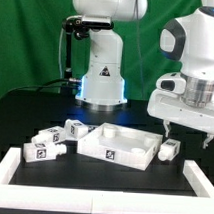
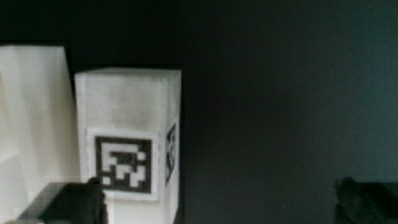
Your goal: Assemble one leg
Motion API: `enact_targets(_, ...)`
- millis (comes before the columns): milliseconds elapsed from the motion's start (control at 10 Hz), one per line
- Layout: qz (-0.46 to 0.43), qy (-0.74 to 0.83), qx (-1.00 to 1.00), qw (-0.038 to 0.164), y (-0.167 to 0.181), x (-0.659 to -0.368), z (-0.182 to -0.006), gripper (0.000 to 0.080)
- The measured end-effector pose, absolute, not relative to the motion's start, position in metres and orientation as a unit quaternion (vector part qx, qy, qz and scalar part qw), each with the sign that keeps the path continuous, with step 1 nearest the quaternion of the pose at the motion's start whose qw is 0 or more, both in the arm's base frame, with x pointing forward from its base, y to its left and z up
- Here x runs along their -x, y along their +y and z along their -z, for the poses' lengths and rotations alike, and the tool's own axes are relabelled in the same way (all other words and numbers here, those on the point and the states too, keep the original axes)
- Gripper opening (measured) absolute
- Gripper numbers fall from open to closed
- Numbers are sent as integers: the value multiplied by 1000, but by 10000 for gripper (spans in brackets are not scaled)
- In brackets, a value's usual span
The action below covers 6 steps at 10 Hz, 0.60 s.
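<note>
One leg (image 1: 169, 150), a stubby white post with a square tag, lies on the black table against the outer wall of the white tabletop panel (image 1: 133, 153), on the exterior view's right. My gripper (image 1: 186, 134) hovers just above it, open and empty. In the wrist view the leg (image 2: 128, 130) lies beside the panel wall (image 2: 29, 120), just inside one dark fingertip (image 2: 80, 202). The other fingertip (image 2: 366, 202) is far off over bare table. The gripper (image 2: 222, 205) holds nothing. Three more legs (image 1: 56, 137) lie on the panel's other side.
A white rail (image 1: 92, 201) runs along the table's front and turns back at both ends (image 1: 199, 178). The robot's base (image 1: 101, 80) stands behind the panel, with a green backdrop beyond.
</note>
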<state>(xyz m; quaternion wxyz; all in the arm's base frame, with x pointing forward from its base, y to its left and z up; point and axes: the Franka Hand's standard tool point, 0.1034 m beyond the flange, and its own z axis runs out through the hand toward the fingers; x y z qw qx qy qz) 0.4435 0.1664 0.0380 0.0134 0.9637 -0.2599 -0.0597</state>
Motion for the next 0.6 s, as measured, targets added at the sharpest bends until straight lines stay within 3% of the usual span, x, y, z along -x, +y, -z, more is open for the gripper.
enact_targets(600, 76, -244, -967, 16, 155, -426, -29, 649)
